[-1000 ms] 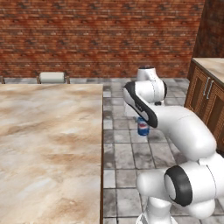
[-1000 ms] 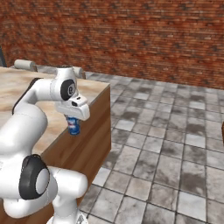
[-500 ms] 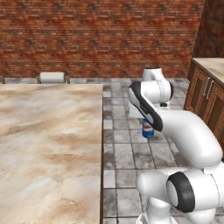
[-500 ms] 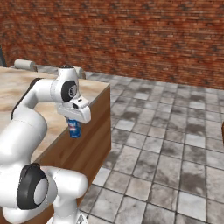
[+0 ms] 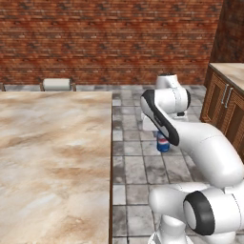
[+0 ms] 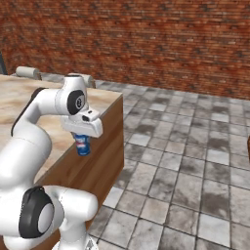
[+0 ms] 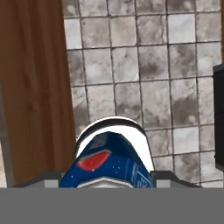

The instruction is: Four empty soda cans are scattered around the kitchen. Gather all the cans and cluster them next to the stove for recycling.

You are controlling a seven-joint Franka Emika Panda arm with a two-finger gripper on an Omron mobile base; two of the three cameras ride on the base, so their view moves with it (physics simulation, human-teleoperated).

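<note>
Blue soda can (image 6: 83,145) with a red-and-white logo, clasped in your gripper (image 6: 83,139).
You hold it in the air above grey floor tiles (image 6: 195,166), beside the marble-topped wooden counter (image 6: 105,141).

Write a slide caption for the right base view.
Gripper holds a blue soda can in the air beside the wood-sided island, above grey floor tiles.

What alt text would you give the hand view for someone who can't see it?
A blue soda can with a red-and-white logo sits close to the camera, held above grey stone floor tiles. A wooden island side panel runs down the left.
</note>
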